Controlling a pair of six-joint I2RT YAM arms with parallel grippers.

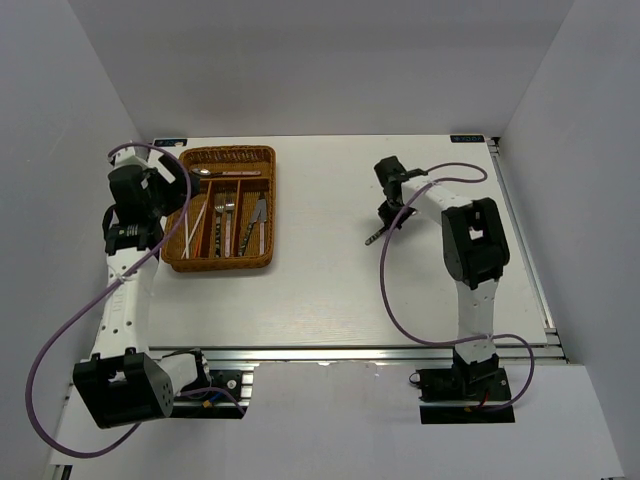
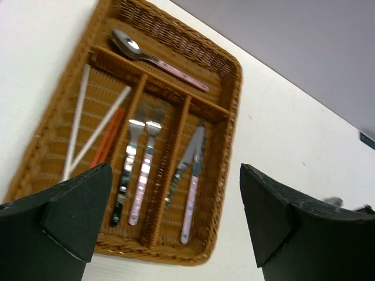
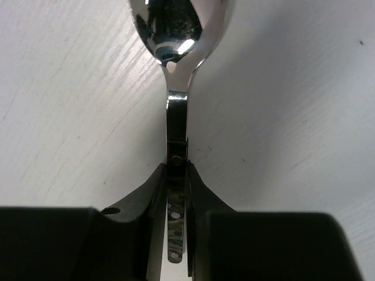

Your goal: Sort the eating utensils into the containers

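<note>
Nearly done: the chopsticks (image 2: 96, 132), both forks (image 2: 140, 170), both knives (image 2: 190, 164) and one spoon (image 2: 132, 48) already lay in the wicker tray (image 2: 231, 111). The last spoon (image 3: 176, 23), out on the counter (image 1: 330, 290), was clamped by its handle between the right fingers (image 3: 143, 202). The left fingers (image 2: 70, 211) hung wide apart over the tray.

**Right wrist view.** The spoon (image 3: 176, 111) is cut off across its bowl by the top edge. Its handle is partly covered where it passes between the fingers (image 3: 135, 199) of the right gripper (image 3: 176, 170).

**Top view.** The same spoon shows the end of its handle, but its bowl is mostly hidden by the right gripper.

**Left wrist view.** The near ends of the chopsticks (image 2: 78, 123) and the near left corner of the wicker tray (image 2: 232, 111) are hidden behind one finger (image 2: 70, 216) of the left gripper (image 2: 176, 172). Both of that gripper's fingers run off the bottom edge.
</note>
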